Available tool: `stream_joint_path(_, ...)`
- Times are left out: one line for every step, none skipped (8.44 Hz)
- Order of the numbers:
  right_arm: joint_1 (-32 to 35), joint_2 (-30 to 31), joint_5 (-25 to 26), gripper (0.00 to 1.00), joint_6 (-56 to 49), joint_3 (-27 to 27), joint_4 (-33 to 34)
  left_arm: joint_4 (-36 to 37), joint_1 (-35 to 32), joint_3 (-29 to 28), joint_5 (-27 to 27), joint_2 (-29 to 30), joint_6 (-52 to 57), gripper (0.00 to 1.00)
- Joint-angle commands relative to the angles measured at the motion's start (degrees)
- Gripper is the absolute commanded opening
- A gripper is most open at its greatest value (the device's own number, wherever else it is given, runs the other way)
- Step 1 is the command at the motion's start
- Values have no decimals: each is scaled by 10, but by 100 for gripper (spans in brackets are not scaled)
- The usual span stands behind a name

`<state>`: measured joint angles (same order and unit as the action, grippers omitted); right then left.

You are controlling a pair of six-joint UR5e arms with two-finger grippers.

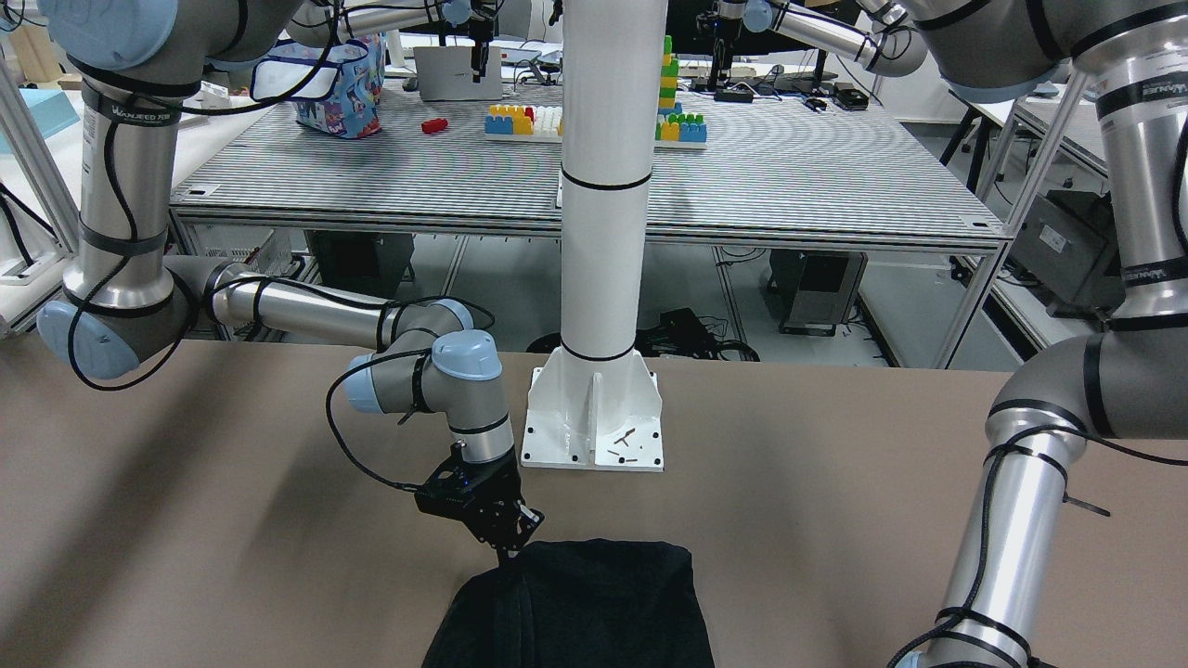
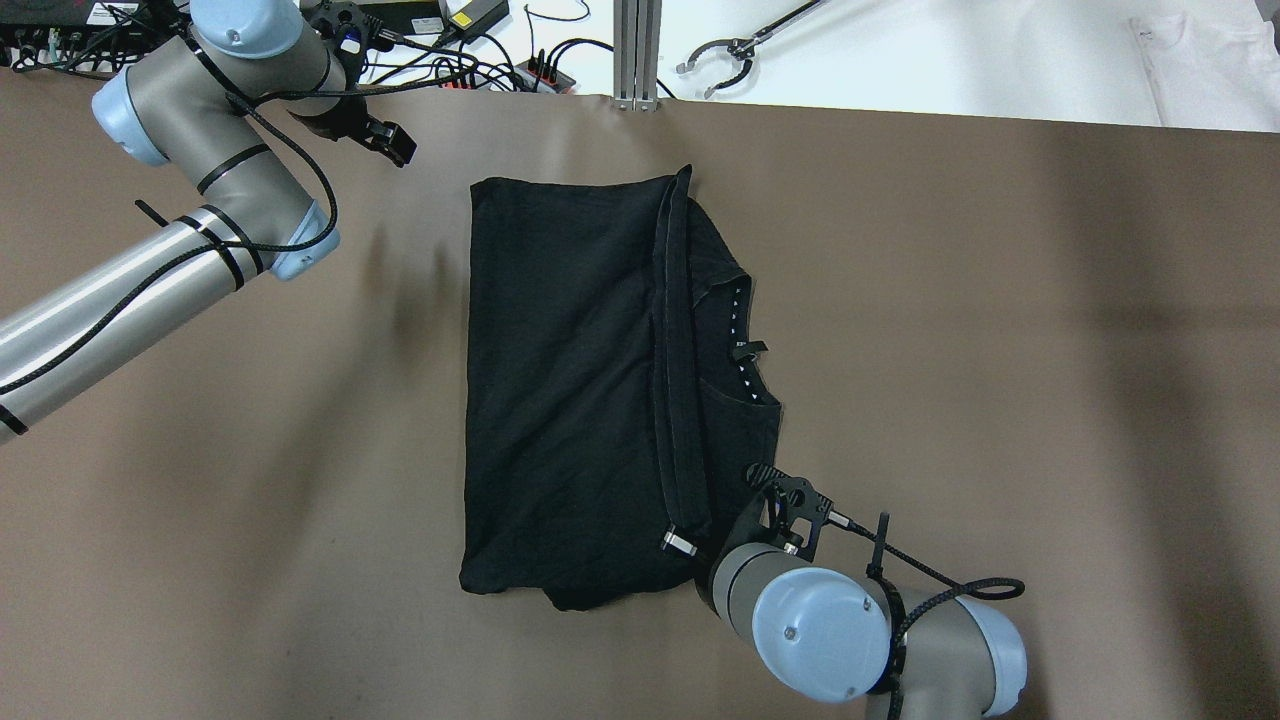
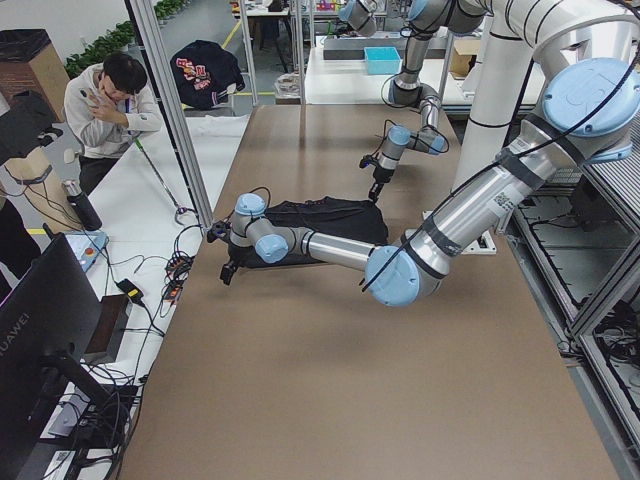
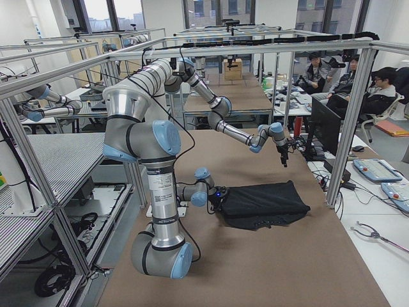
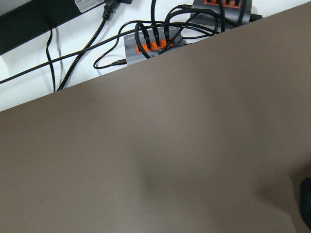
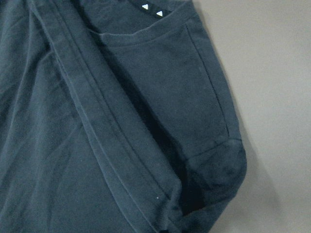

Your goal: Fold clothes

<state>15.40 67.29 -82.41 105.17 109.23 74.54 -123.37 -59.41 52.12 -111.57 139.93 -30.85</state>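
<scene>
A black T-shirt [image 2: 570,400] lies folded lengthwise on the brown table [image 2: 1000,350]. Its hem strip [image 2: 680,350] runs down the middle and the collar [image 2: 740,350] shows on the right side. My right gripper [image 1: 508,554] is at the near end of the hem, its fingers drawn together on the shirt's edge. It also shows in the overhead view [image 2: 690,545]. The right wrist view shows the shirt [image 6: 121,121] close up, a sleeve [image 6: 214,170] at the right. My left gripper [image 2: 392,148] is open and empty above bare table at the far left, apart from the shirt.
The robot's white post and base plate [image 1: 594,417] stand at the table's near edge. A power strip and cables [image 5: 150,41] lie past the far edge, and a grabber tool [image 2: 720,55] on the white table. An operator [image 3: 110,100] sits there.
</scene>
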Motion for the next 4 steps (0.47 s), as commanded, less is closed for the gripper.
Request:
stream_joint_path(-35, 5, 36, 0, 0, 10, 13, 1, 0, 0, -1, 0, 0, 100)
stream_joint_path(-35, 8, 37, 0, -1, 11, 13, 0, 0, 0, -1, 0, 0, 100)
stream_joint_path(-35, 12, 44, 86, -14, 10, 14, 0, 0, 1, -1, -1, 0, 100)
stream_joint_path(-34, 14, 48, 94, -28, 14, 19, 0, 0, 1, -2, -2, 0, 100)
